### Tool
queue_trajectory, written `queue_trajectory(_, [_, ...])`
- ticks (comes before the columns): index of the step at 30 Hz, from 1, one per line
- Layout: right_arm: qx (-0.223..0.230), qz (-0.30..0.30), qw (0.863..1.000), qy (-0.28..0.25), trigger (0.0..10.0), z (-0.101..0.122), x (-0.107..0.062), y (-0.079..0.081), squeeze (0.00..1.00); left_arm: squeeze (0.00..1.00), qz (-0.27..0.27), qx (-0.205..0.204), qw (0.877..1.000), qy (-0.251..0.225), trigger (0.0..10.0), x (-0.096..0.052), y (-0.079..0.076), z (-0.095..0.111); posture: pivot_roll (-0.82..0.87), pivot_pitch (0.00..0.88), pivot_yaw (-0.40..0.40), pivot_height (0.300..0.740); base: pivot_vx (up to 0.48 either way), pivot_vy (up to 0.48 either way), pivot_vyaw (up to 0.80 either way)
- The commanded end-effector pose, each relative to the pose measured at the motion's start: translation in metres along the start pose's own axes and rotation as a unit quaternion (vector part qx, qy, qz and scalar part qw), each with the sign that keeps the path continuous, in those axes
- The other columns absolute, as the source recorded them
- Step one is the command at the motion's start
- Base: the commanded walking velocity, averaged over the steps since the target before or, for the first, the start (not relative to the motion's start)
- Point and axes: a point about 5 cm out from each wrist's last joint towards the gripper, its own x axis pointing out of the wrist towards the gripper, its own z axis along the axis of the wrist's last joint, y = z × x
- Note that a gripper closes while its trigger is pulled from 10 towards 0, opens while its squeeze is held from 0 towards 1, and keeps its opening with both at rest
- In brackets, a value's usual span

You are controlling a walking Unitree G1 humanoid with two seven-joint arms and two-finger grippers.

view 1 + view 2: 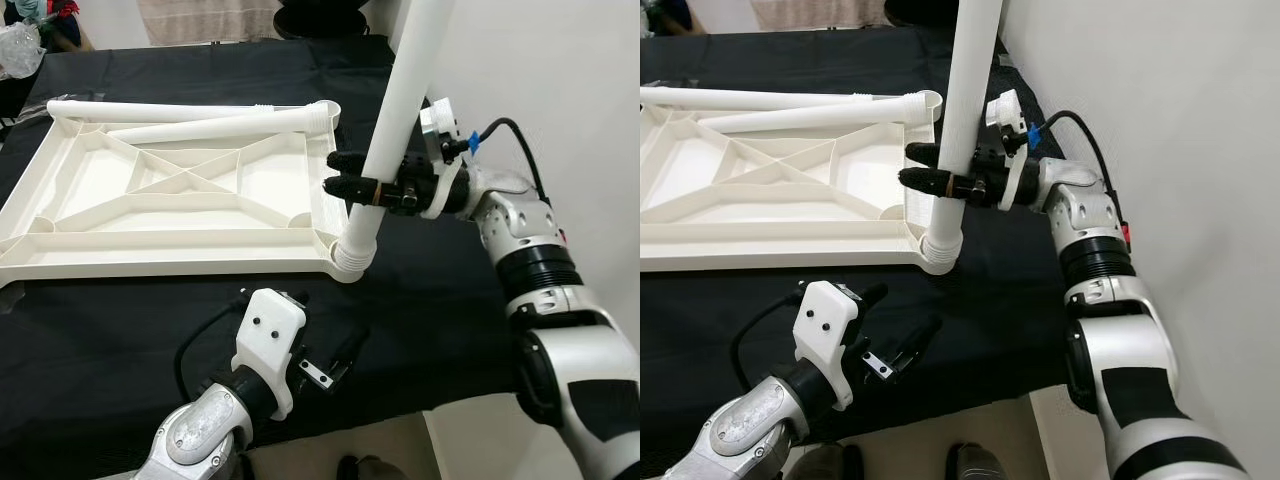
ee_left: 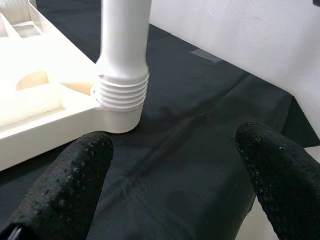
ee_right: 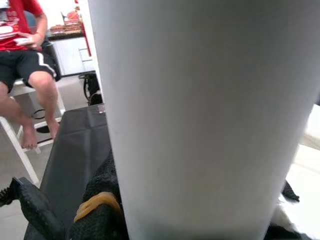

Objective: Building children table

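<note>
A white plastic tabletop (image 1: 170, 255) lies upside down on the black cloth. One white leg (image 1: 400, 110) stands upright in its near right corner socket (image 1: 352, 255), with the threaded collar (image 2: 122, 92) seated there. My right gripper (image 1: 334, 173) is shut around this leg a little above the socket, and the leg (image 3: 210, 115) looms close in the right wrist view. Two loose legs (image 1: 180, 108) lie across the far side of the tabletop. My left gripper (image 1: 325, 322) hovers open over the cloth in front of the socket, its fingers (image 2: 75, 180) spread wide and holding nothing.
A white wall (image 1: 1160, 90) runs close along the right side of the work table. The table's front edge (image 1: 400, 415) is near my body. A crumpled plastic bag (image 1: 18, 48) sits at the far left. A person (image 3: 25, 55) sits on a chair off to the left.
</note>
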Motion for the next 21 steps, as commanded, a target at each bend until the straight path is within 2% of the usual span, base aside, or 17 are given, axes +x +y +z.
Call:
queue_trajectory(1, [-0.006, 0.000, 1.000, 0.010, 10.0, -0.0070, 0.0029, 0.0027, 0.00, 0.00, 0.000, 0.001, 1.000, 0.009, 10.0, -0.0008, -0.0001, -0.0029, 0.09, 0.207, -0.063, 0.740, 0.000, 0.000, 0.00])
queue_trajectory(6, [-0.013, -0.006, 1.000, 0.019, 10.0, -0.0099, 0.0059, 0.0021, 0.00, 0.00, 0.001, 0.004, 1.000, 0.007, 10.0, -0.0005, -0.0003, -0.0015, 0.10, 0.210, -0.069, 0.740, 0.000, 0.000, 0.00])
queue_trajectory(14, [-0.025, -0.001, 0.999, 0.031, 10.0, -0.0033, -0.0025, 0.0002, 0.00, 0.00, 0.000, 0.007, 1.000, 0.007, 10.0, -0.0002, -0.0007, -0.0012, 0.09, 0.219, -0.069, 0.740, 0.000, 0.000, 0.00])
queue_trajectory(21, [-0.033, 0.006, 0.999, 0.038, 10.0, -0.0033, -0.0030, 0.0020, 0.00, 0.00, -0.001, 0.008, 1.000, 0.008, 10.0, 0.0004, -0.0001, -0.0014, 0.09, 0.223, -0.066, 0.740, 0.000, 0.000, 0.00])
